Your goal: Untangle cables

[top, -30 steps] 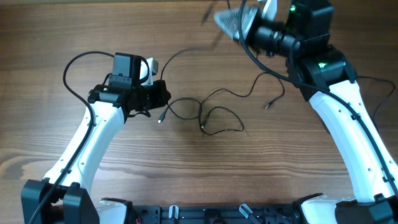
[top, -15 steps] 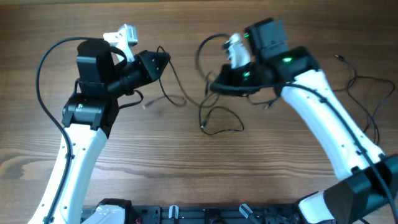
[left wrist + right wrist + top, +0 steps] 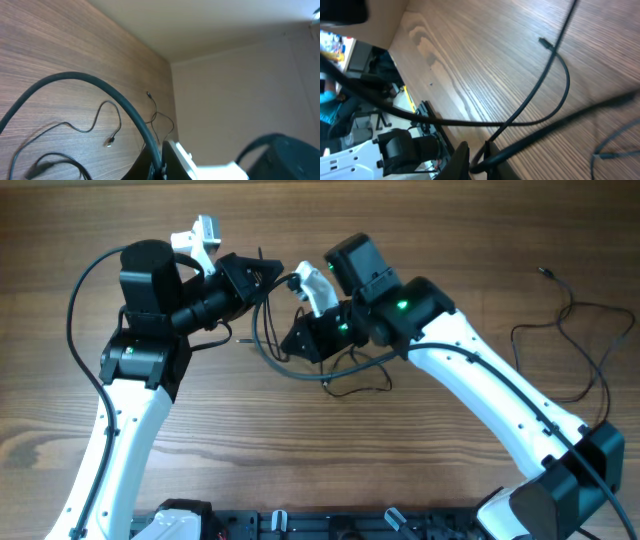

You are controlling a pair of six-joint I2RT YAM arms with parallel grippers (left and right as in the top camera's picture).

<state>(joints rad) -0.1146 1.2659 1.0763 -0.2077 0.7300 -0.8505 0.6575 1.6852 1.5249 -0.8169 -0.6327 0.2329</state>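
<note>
Hovering well above the tabletop (image 3: 300,470), the right jaws are seemingly pinching one of the cables (image 3: 352,391); the left jaws' state I cannot tell. Drawing together is risking snagged arm wiring (image 3: 72,310).

You're working on a table (image 3: 300,470) of brown wood, smooth, with clear grain and a low satin sheen. The cables (image 3: 82,130) look like thin black plastic or rubber, matt. One plug (image 3: 108,144) glints pale, like metal. The left arm (image 3: 120,450) and right arm (image 3: 500,395) wear glossy white plastic shells with matt black joints.
</note>
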